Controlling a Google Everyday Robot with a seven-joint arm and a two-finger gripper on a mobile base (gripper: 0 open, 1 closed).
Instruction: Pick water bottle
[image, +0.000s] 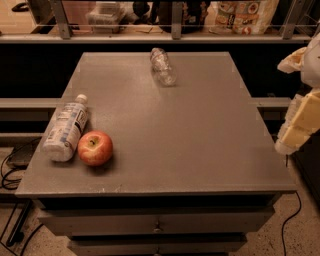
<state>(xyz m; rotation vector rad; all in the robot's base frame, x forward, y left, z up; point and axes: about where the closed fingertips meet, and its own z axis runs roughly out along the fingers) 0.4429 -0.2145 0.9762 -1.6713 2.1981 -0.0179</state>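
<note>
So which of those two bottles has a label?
The larger bottle beside the apple; the water bottle farther back is bare. The gripper hangs at the right.

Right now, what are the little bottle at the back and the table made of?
The water bottle looks like thin clear plastic: see-through, ribbed and crinkled. The table top looks like grey painted metal or laminate, matte and slightly speckled; I can't tell which. The gripper hangs beside the table's right edge, away from the bottle.
</note>
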